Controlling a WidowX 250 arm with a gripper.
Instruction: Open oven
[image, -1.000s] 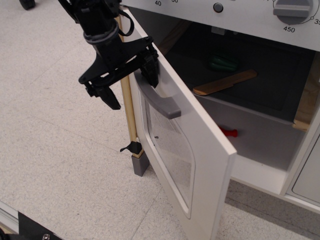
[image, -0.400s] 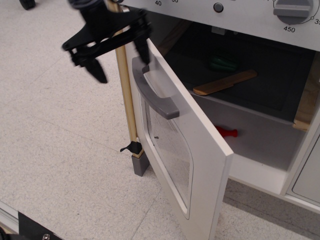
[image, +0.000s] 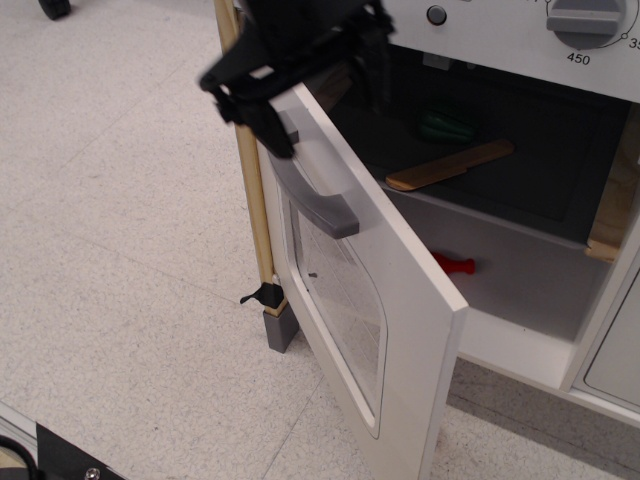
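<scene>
Oven: the white toy kitchen oven with wooden corner posts (image: 520, 200) fills the right half of the frame, cavity exposed.
Door: the white door with the rounded window (image: 350, 280) hangs wide open, swung out toward the lower middle; same angle as 0.4 s ago, only a touch wider than a second back.
Handle: the grey bar handle (image: 312, 190) sits on the door's outer face, nothing gripping it now.
Gripper: the black two-finger gripper (image: 318, 85) is at the top centre, a bit blurred, fingers spread wide and holding nothing. One finger (image: 268, 125) hangs just over the handle's upper end, the other (image: 375, 65) is in front of the dark cavity.
Change: a second ago it straddled the handle's top; 0.4 s ago it was up in the upper left, one finger still at the handle's upper end; now it's shifted right, above the door's top edge.
Inside: a flat wooden spatula (image: 450, 166) and a green item (image: 445, 127) on the upper shelf, a small red piece (image: 455, 266) on the lower one, all unmoved.
Knob: the grey temperature knob (image: 583, 20) is at the upper right.
Floor: the speckled pale floor (image: 120, 250) covers the left side.
</scene>
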